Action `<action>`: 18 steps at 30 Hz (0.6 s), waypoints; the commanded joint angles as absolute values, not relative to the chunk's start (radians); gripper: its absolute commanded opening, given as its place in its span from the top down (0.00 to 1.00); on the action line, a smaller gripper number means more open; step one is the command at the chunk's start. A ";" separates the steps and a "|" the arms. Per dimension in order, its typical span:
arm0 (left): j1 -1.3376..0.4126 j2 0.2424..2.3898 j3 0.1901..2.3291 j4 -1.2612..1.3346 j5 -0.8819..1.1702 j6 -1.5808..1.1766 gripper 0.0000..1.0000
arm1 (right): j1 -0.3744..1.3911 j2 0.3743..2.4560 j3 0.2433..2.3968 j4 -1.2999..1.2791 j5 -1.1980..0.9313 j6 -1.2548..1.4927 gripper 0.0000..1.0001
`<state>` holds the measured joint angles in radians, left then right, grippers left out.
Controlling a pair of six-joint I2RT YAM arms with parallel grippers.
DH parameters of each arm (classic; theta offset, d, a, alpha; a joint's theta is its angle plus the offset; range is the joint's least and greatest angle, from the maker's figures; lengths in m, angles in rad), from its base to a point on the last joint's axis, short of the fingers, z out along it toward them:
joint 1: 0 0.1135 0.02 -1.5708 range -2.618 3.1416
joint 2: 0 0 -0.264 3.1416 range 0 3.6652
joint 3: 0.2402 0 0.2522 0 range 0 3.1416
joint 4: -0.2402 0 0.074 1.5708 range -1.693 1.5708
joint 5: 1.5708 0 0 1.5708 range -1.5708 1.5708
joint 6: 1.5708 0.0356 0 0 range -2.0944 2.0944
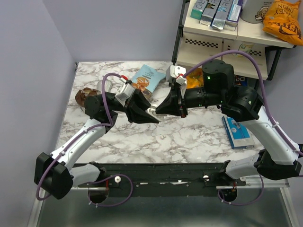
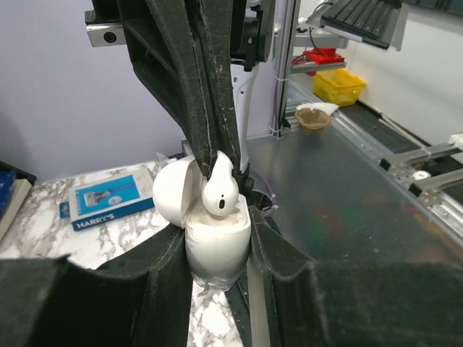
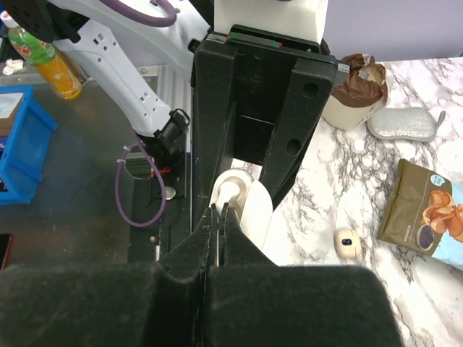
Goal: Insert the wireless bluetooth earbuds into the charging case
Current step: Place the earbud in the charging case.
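Snack packet (image 1: 150, 77) and blue Harry's box (image 1: 238, 133) lie on marble table (image 1: 189, 139).

The charging case (image 2: 217, 253) is white, with peach inside. The earbud (image 2: 219, 189) is white with a black dot. The table (image 1: 189, 137) is white marble with grey swirls. The Harry's box (image 2: 108, 201) is blue. The cable (image 3: 118, 191) is purple.
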<state>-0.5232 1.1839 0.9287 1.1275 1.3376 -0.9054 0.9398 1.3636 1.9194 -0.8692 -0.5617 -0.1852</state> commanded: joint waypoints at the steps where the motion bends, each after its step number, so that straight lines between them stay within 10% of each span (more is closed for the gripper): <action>1: -0.540 1.118 0.946 0.755 1.312 -0.569 1.00 | 0.956 1.379 1.905 -0.885 -0.522 -0.199 0.99; 18: -0.569 1.100 1.011 0.458 1.299 -0.333 1.00 | 0.969 1.336 1.818 -0.877 -0.460 -0.210 0.99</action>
<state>-0.5571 1.1034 0.9913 0.4118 1.3094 -0.3481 0.9565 1.3441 1.8530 -0.8776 -0.4885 -0.2012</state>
